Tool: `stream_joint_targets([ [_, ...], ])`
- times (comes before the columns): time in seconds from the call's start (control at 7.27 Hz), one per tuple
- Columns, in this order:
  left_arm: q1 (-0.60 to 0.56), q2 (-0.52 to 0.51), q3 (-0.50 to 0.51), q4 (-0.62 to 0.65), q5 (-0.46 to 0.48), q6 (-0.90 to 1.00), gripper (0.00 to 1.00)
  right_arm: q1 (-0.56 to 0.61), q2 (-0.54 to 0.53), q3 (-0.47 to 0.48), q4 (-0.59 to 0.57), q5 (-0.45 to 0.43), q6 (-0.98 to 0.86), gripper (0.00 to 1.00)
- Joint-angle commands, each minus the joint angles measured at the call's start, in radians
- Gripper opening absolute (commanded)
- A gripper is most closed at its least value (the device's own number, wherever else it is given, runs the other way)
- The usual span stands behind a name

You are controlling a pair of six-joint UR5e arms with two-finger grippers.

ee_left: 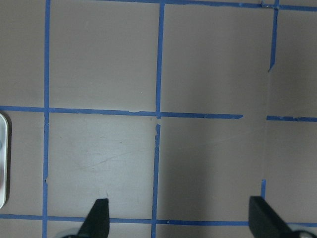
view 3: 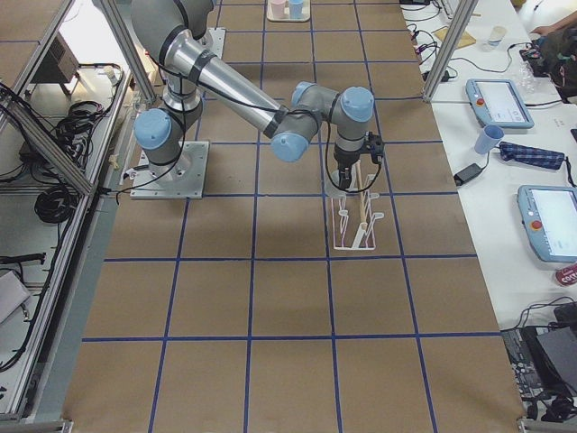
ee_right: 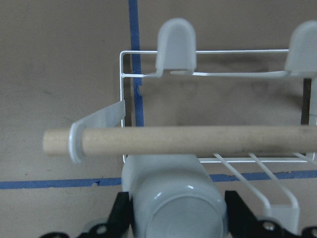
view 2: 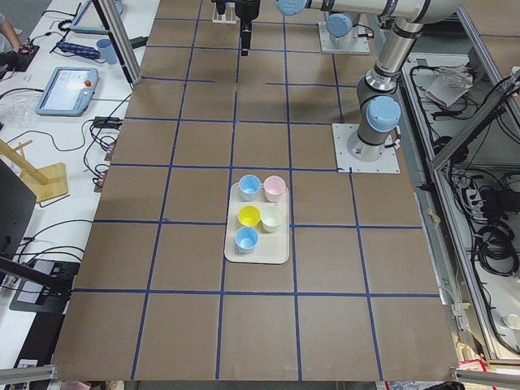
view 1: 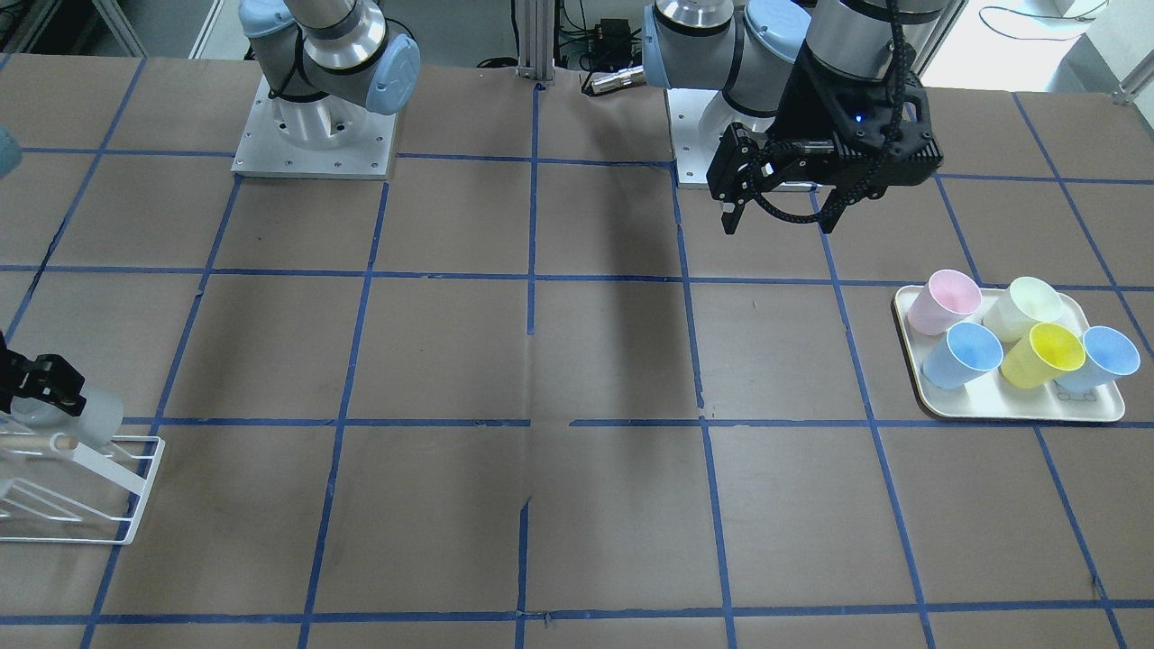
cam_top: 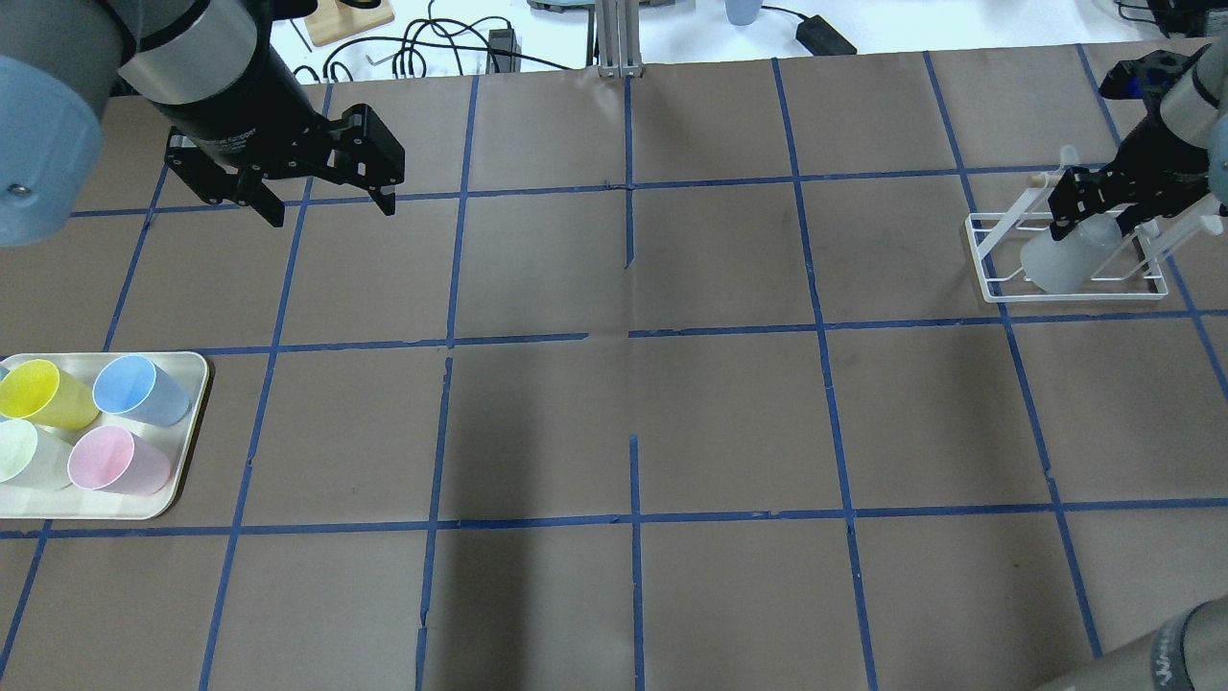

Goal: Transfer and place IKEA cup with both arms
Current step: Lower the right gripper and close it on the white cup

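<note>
The IKEA cup (cam_top: 1063,261), a pale grey tumbler, sits tilted at the white wire rack (cam_top: 998,278), under its wooden dowel (ee_right: 198,140). My right gripper (cam_top: 1101,230) is closing on the cup (ee_right: 173,198), one finger on each side, with the cup's base facing the wrist camera. In the front-facing view the cup (view 1: 97,416) and right gripper (view 1: 36,379) are at the left edge. My left gripper (cam_top: 326,203) is open and empty, hovering above bare table; it also shows in the front-facing view (view 1: 777,221) and the left wrist view (ee_left: 181,218).
A cream tray (cam_top: 187,461) at the table's left end holds several coloured cups: pink (cam_top: 115,459), yellow (cam_top: 43,393), cream-white (cam_top: 24,453) and light blue (cam_top: 144,389). The tray also shows in the front-facing view (view 1: 1019,410). Blue tape lines grid the brown table.
</note>
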State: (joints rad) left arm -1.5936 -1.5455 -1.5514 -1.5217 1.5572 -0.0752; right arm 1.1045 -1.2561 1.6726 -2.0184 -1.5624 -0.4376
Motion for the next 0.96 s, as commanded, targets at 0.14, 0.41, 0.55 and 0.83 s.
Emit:
stream_joint_targets([
  [0.14,0.0,-0.001,0.001,0.0,0.0,0.0,1.0,0.002,-0.009,-0.033,0.018,-0.014,0.0,0.27],
  [0.41,0.0,0.001,-0.002,-0.001,-0.002,0.0,1.0,0.003,-0.034,-0.121,0.172,-0.041,-0.001,0.23],
  [0.55,0.0,0.001,-0.003,0.0,0.0,0.0,1.0,0.003,-0.06,-0.163,0.258,-0.041,-0.001,0.23],
  [0.83,0.001,0.004,-0.003,0.0,0.0,0.0,1.0,0.005,-0.129,-0.209,0.389,-0.044,0.0,0.23],
])
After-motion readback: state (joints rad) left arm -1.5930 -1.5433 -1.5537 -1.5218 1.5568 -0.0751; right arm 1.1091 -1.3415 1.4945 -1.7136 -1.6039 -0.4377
